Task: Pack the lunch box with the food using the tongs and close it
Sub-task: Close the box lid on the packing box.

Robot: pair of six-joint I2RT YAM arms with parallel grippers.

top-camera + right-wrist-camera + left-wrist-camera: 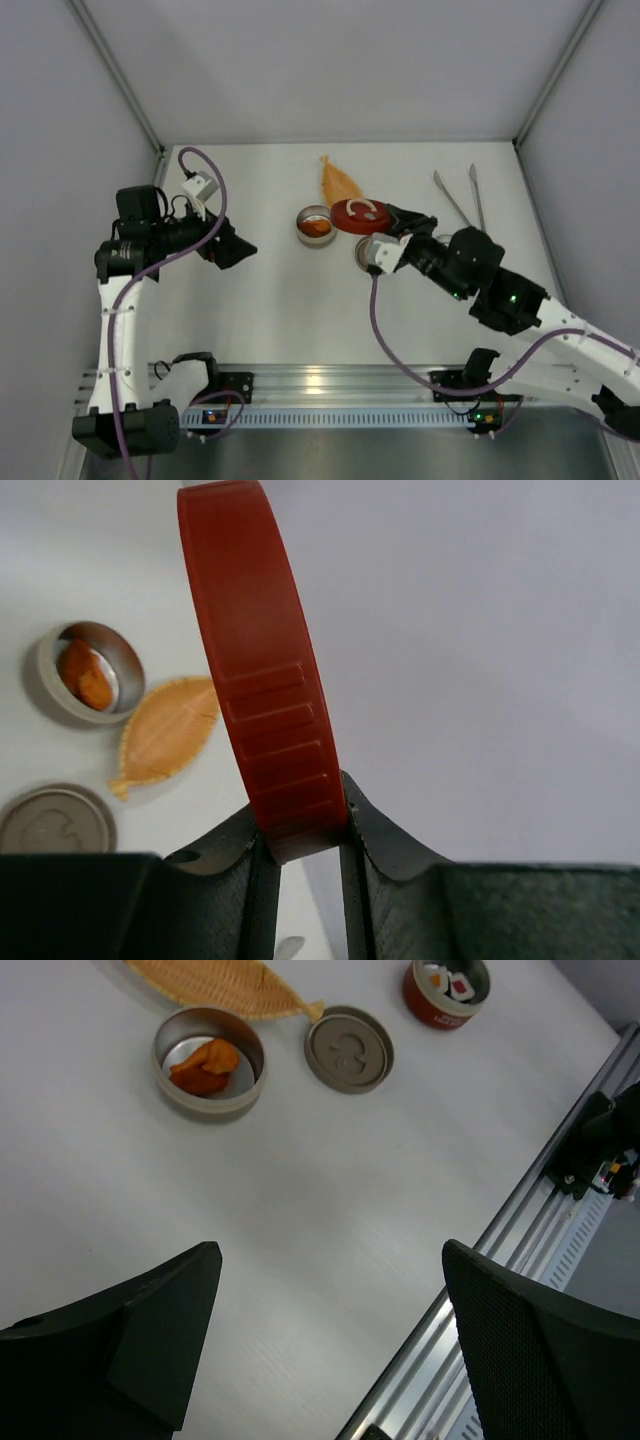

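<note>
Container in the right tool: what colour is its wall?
Red; the container has moulded ribs on its wall. Best seen in the right wrist view.

Table layout from the top view, with the dial centred on the open tin.

The open tin (210, 1108) sits mid-way across the table (270, 300), with the lumps (205, 1065) inside it. The leaf dish (337, 182) lies at 1 o'clock, just behind the tin. The tub (432, 1010) is at 3 o'clock, near the tin; its side sits between the fingers of the right gripper (300, 800), on the tub's 3 to 4 o'clock side. Whether the tub is resting or raised, cannot tell. The lid (348, 1048) lies flat on the table at 4 o'clock, partly hidden beneath the right gripper. The tongs (452, 198) lie between 2 and 3 o'clock, well apart, near the table's right edge, arms spreading toward 12 o'clock.
</note>
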